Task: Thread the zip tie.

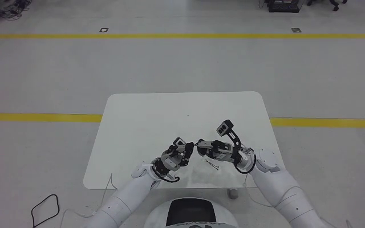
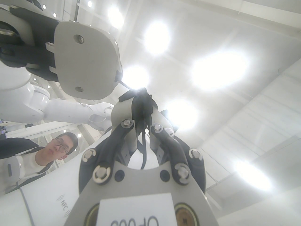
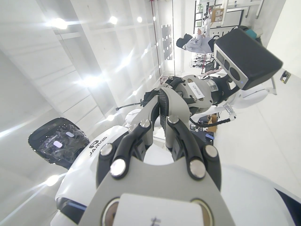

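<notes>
A thin black zip tie spans the small gap between my two grippers above the front of the white table. My left gripper is shut on the zip tie. In the left wrist view its fingertips pinch a black bunch, and the strap hangs back between the fingers. My right gripper faces it, almost touching, shut on the zip tie. In the right wrist view the right gripper has its pads pressed together, and a free end of the zip tie sticks out sideways.
A few loose black zip ties lie on the table just in front of the right gripper. The table's front edge is close under both arms. The far half of the table is bare.
</notes>
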Robot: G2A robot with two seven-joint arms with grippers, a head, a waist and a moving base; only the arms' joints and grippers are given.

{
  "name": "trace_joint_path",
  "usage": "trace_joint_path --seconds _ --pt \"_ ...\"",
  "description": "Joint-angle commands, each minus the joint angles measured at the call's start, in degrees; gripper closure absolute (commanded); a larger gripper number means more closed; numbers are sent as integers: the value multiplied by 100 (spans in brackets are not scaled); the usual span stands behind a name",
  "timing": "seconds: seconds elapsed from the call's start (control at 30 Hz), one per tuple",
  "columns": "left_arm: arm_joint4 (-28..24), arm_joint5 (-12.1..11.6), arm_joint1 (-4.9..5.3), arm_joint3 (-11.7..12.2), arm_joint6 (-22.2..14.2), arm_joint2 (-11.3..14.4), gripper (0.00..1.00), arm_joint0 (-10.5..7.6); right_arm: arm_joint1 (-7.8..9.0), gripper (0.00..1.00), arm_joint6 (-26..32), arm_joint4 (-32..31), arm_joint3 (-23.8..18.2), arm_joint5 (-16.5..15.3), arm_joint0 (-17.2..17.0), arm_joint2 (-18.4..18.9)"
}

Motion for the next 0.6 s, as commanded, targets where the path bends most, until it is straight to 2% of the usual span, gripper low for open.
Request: trace_joint_path --seconds 0.0,0.57 --pt "0 0 0 0 0 0 100 0 -2 100 1 -4 8 0 1 -5" --pt "0 0 0 0 0 0 100 0 -27 100 42 -10 133 12 36 -52"
